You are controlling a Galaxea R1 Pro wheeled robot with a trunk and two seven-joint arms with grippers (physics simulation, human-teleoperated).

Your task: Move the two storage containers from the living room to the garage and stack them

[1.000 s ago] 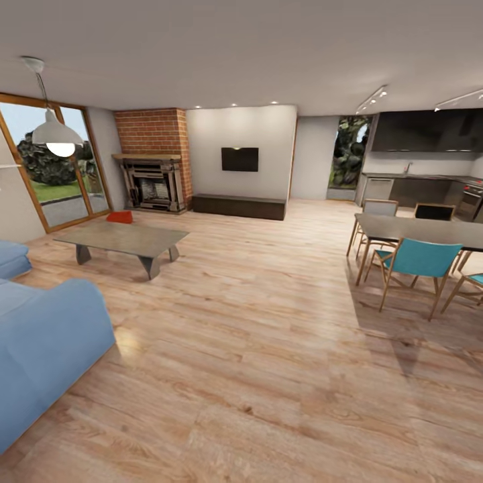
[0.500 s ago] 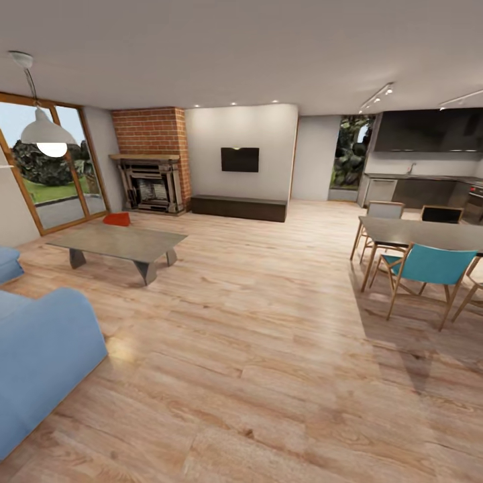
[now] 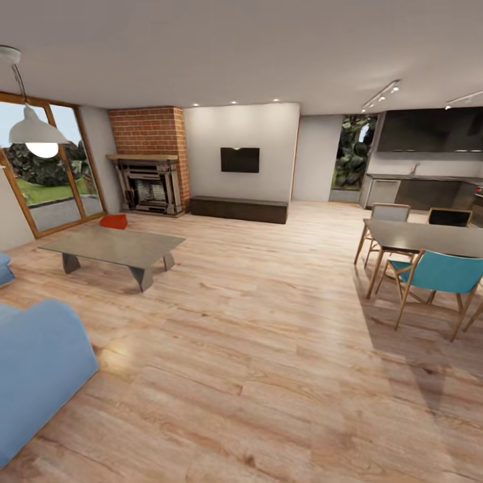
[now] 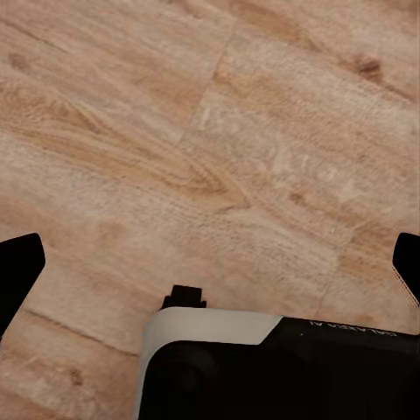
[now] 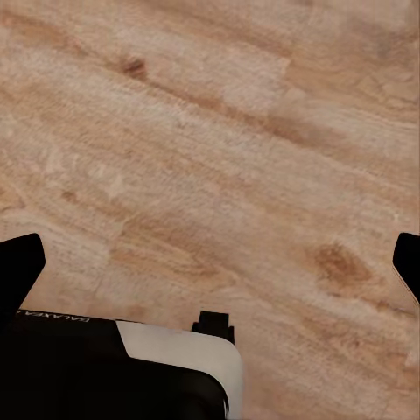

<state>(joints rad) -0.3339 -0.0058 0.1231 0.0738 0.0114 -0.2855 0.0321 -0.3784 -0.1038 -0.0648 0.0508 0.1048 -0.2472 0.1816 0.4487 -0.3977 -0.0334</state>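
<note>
Plainly, the risk is clipping the coffee table [image 3: 114, 247] or sofa [image 3: 37, 365] on the way to the red bin [image 3: 114, 221], which sits on the floor beyond the table, before the fireplace [image 3: 149, 186]. Both grippers, left [image 4: 210, 267] and right [image 5: 210, 262], hang wide open, empty, over planks [image 3: 268, 349].

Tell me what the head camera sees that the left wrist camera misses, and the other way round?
The head view takes in the room: a brick fireplace, wall TV, low table, blue sofa, dining chairs, and one orange-red bin on the floor beyond the table. The left wrist view gives a close look down past the left claw, its two dark fingers spread wide with nothing between them. Both views share the light wood-plank floor.
</note>
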